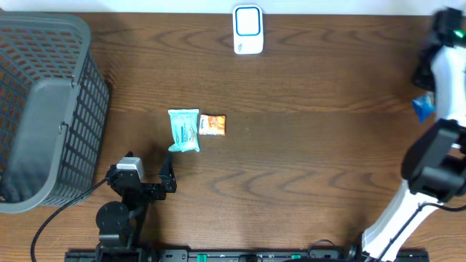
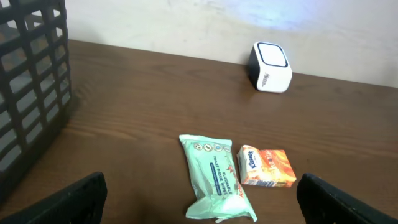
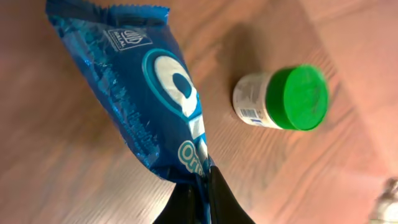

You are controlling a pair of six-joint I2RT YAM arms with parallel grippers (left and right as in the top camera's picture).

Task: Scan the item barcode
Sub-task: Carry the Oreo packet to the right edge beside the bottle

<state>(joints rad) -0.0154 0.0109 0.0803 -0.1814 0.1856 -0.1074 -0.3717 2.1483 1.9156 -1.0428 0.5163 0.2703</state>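
Dark brown wood-grain tabletop [image 1: 306,145] against a pale wall [image 2: 249,18], with a white scanner [image 1: 247,30] at its far edge. My right hand [image 3: 202,186] pinches a glossy blue snack packet [image 3: 143,99] with white lettering, at the right edge. My left hand [image 2: 200,202] is spread.

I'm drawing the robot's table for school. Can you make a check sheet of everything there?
Surface: brown wooden table, no spills seen.
Job's things: white box scanner with blue window, far edge; shiny blue snack packet, held above the table; green wipes pack beside orange tissue pack.
Clutter: grey plastic mesh basket, left side; white jar with green lid.
Grippers: left gripper open, empty; right gripper shut on the blue packet.
Cables: black cable, near-left edge.
Surroundings: pale wall behind the table.
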